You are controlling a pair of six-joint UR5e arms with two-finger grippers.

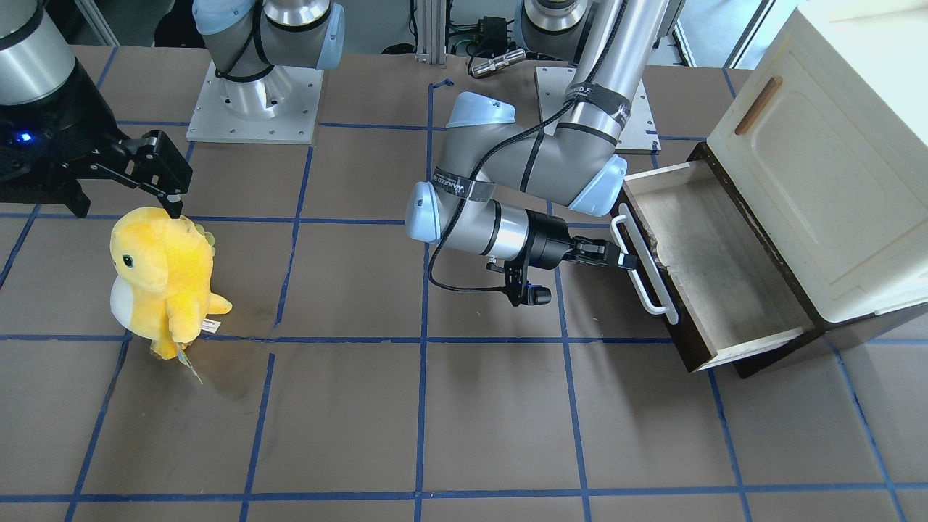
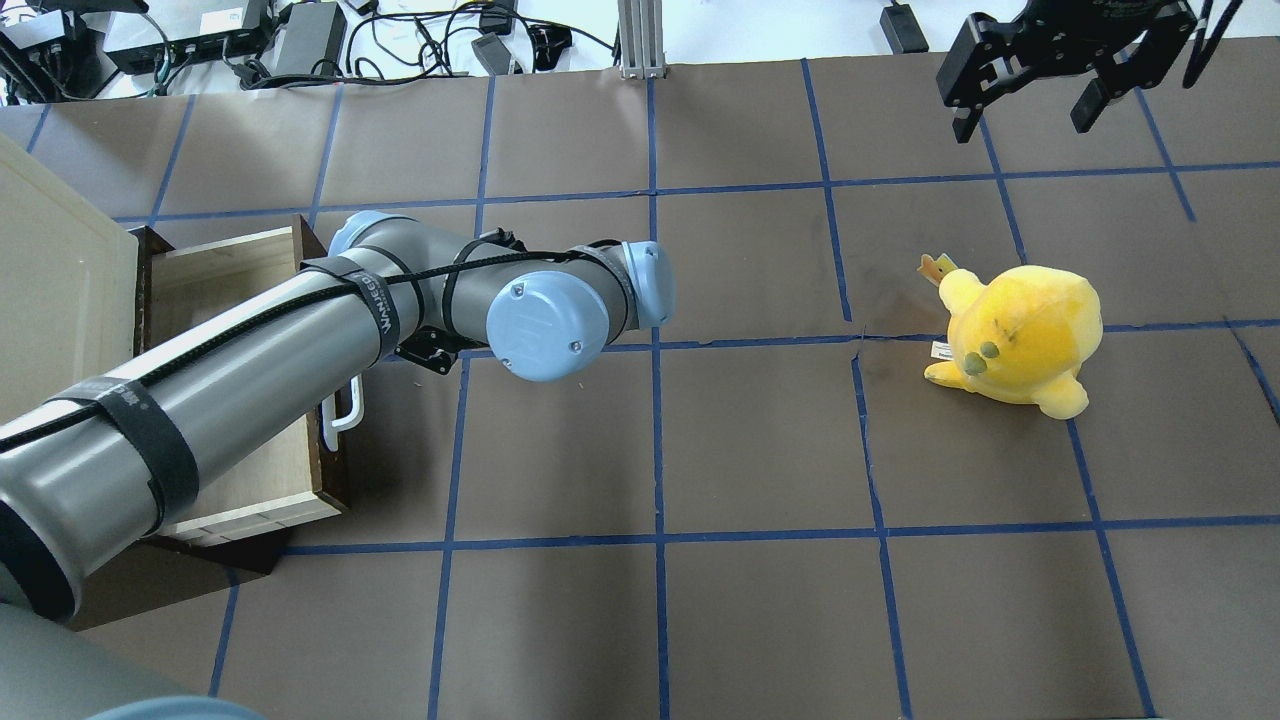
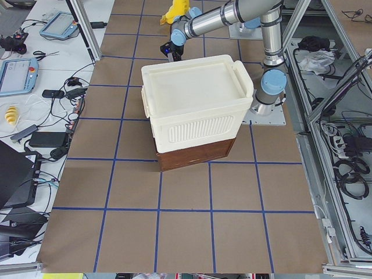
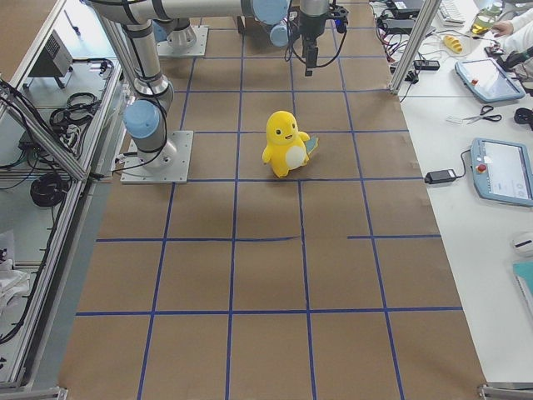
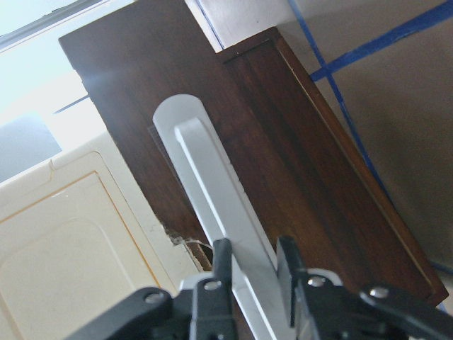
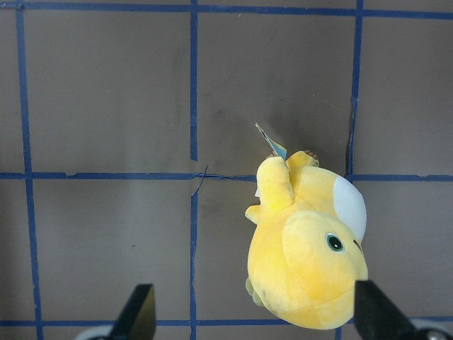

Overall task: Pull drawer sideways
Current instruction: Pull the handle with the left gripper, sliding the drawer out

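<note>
Brown paper with blue tape lines is covering the surface point(image 1: 493, 406). At the robot's left end, a cream box point(image 1: 819, 167) is sitting on a dark brown base. The drawer point(image 1: 718, 268) is sticking out sideways from under that box, toward the middle of the surface. A lot of its pale wood inside is showing, and nothing seems to be lying in it.

The left gripper point(image 1: 628, 260) is reaching flat across to the long white handle point(image 1: 645, 272). In the left wrist view its jaws are squeezing the white bar from both sides. The right gripper point(image 2: 1030, 105) is hanging in the air far over on the right, above a yellow plush toy point(image 1: 163, 279). Its jaws are wide apart and holding nothing.

I think most of the pulling is done, because the drawer is looking nearly all the way out. What is left is maybe a little more pulling, then letting go of the handle.
</note>
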